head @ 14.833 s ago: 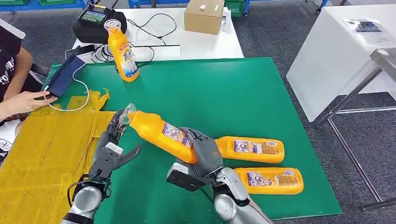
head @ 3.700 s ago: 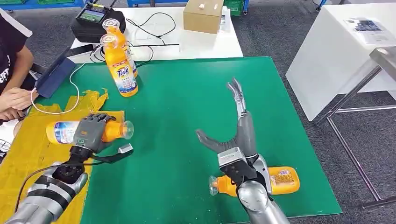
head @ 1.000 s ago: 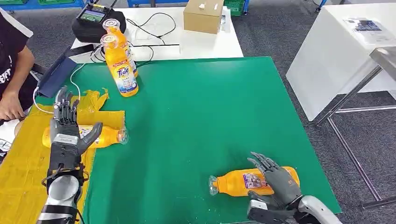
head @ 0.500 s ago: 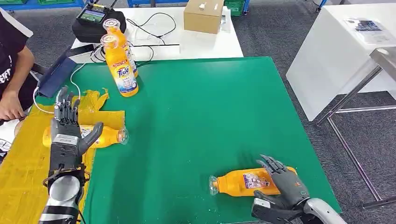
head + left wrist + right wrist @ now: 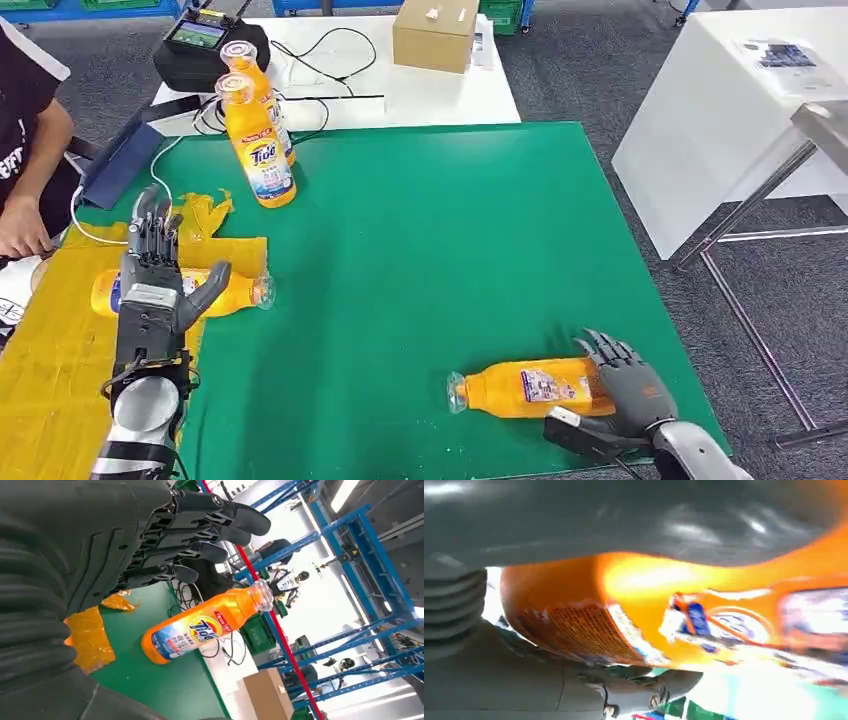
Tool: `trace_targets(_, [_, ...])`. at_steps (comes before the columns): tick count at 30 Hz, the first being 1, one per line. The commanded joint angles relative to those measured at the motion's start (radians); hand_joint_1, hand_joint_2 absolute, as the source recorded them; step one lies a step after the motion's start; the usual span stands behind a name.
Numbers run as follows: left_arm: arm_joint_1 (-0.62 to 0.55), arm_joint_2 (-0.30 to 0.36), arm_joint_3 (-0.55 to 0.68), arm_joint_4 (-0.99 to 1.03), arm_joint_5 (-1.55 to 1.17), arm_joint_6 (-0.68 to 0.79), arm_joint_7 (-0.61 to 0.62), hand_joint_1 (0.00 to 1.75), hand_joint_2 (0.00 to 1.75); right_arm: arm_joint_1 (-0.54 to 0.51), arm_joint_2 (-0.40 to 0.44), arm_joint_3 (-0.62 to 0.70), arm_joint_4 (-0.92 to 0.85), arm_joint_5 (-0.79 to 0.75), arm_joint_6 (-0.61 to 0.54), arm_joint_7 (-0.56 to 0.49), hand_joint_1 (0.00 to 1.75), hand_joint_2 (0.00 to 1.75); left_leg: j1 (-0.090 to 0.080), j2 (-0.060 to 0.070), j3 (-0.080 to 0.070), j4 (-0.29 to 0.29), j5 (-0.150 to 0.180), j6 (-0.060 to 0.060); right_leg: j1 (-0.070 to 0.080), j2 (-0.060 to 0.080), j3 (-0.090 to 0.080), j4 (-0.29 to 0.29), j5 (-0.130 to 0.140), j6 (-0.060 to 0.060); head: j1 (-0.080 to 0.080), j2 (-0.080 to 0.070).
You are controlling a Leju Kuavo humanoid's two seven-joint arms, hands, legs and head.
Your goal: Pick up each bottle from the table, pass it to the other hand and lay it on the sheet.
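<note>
Reaching over the near right corner of the green mat, the robot's right hand (image 5: 630,392) is settling onto the base end of an orange plastic detergent bottle (image 5: 525,389) that is lying on its side there, clear cap pointing toward the robot's left. From the head view its fingers are draped over the bottle's far side while the thumb is lying on the near side, and the right wrist view is showing the orange body (image 5: 684,620) pressed close against the palm. Whether the fingers are actually clamping the bottle or merely cupping it, I cannot tell; the bottle is sitting flat on the mat, not lifted.

The left hand (image 5: 152,290) is hovering with its fingers spread and straight, holding nothing, above the crumpled yellow sheet (image 5: 60,350) at the table's left side. Just beyond it a second orange bottle (image 5: 225,292) is lying on that sheet, cap toward the mat. Two more orange bottles (image 5: 258,150) are standing upright at the mat's far left corner.

By my reading, the step in hand is the pickup of the next bottle. The next move is calling for a firm closure around the base, a lift, then a swing toward the middle so the left hand can be taking the neck end.
</note>
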Motion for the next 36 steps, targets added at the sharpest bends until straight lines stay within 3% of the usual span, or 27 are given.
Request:
trace_targets(1, [-0.012,-0.008,-0.024,0.02,-0.003,0.002,0.018,0.0,1.75,-0.122,0.146,0.002,0.161,0.091,-0.042,-0.02,1.59,1.75,0.001,0.003,0.005,-0.003,0.0,0.001,0.002,-0.001,0.005,-0.004,0.001,-0.002,0.0,0.0])
trace_targets(13, [-0.012,-0.009,-0.024,0.02,-0.003,0.002,0.019,0.0,1.75,-0.119,0.149,-0.007,0.162,0.099,-0.051,-0.022,1.61,1.75,0.001,0.002,0.006,-0.002,0.0,0.001,0.001,-0.003,0.006,-0.002,0.0,-0.002,0.0,0.0])
trace_targets(15, [-0.008,-0.011,-0.022,0.012,-0.005,-0.001,0.024,0.0,1.75,-0.141,0.19,-0.023,0.17,0.15,-0.083,-0.029,1.75,1.75,0.001,0.002,0.007,-0.003,-0.001,0.001,0.002,-0.003,0.007,-0.003,0.0,-0.002,0.0,0.0])
trace_targets(19, [0.008,-0.013,-0.024,-0.013,-0.012,-0.01,0.037,0.0,1.75,-0.18,0.28,-0.056,0.132,0.204,-0.174,-0.027,1.75,1.75,0.001,0.005,0.008,-0.003,-0.001,0.001,0.002,0.0,0.007,-0.003,0.001,-0.003,0.0,0.0])
trace_targets(23, [0.029,-0.012,-0.043,-0.042,0.02,-0.065,0.048,0.0,1.75,-0.201,0.416,-0.128,0.041,0.091,-0.308,-0.13,1.75,1.75,0.001,0.005,0.004,-0.001,0.0,0.0,0.002,0.001,0.002,-0.001,0.001,-0.002,0.0,0.0])
trace_targets(24, [0.037,-0.007,-0.055,-0.047,0.05,-0.099,0.046,0.0,1.75,-0.205,0.468,-0.157,0.007,0.007,-0.354,-0.169,1.47,1.75,0.001,0.006,0.006,-0.002,-0.001,0.0,0.002,0.001,0.004,-0.002,0.001,-0.003,0.0,0.0])
trace_targets(25, [0.04,-0.003,-0.066,-0.049,0.075,-0.127,0.045,0.0,1.75,-0.213,0.489,-0.166,-0.005,-0.012,-0.373,-0.174,1.43,1.75,0.001,0.006,0.004,-0.002,-0.001,0.0,0.002,0.003,0.002,-0.001,0.001,-0.003,0.0,0.0])
trace_targets(26, [0.042,-0.001,-0.073,-0.051,0.097,-0.151,0.047,0.0,1.75,-0.224,0.502,-0.17,-0.009,-0.008,-0.39,-0.172,1.54,1.75,0.001,0.007,0.006,-0.002,-0.001,0.0,0.002,0.003,0.004,-0.001,0.0,-0.003,0.0,0.0])
trace_targets(34, [0.039,0.002,-0.076,-0.048,0.098,-0.151,0.047,0.0,1.75,-0.225,0.498,-0.177,0.005,-0.008,-0.395,-0.175,1.54,1.75,0.001,0.003,0.004,-0.001,0.0,0.001,0.001,-0.001,0.003,0.0,0.0,-0.002,0.0,0.0])
trace_targets(36, [0.04,0.015,-0.099,-0.05,0.136,-0.213,0.051,0.0,1.75,-0.243,0.536,-0.189,0.007,-0.083,-0.439,-0.227,1.59,1.75,0.001,0.003,0.003,-0.001,0.0,0.001,0.001,-0.001,0.003,0.0,0.0,-0.002,0.0,0.0])
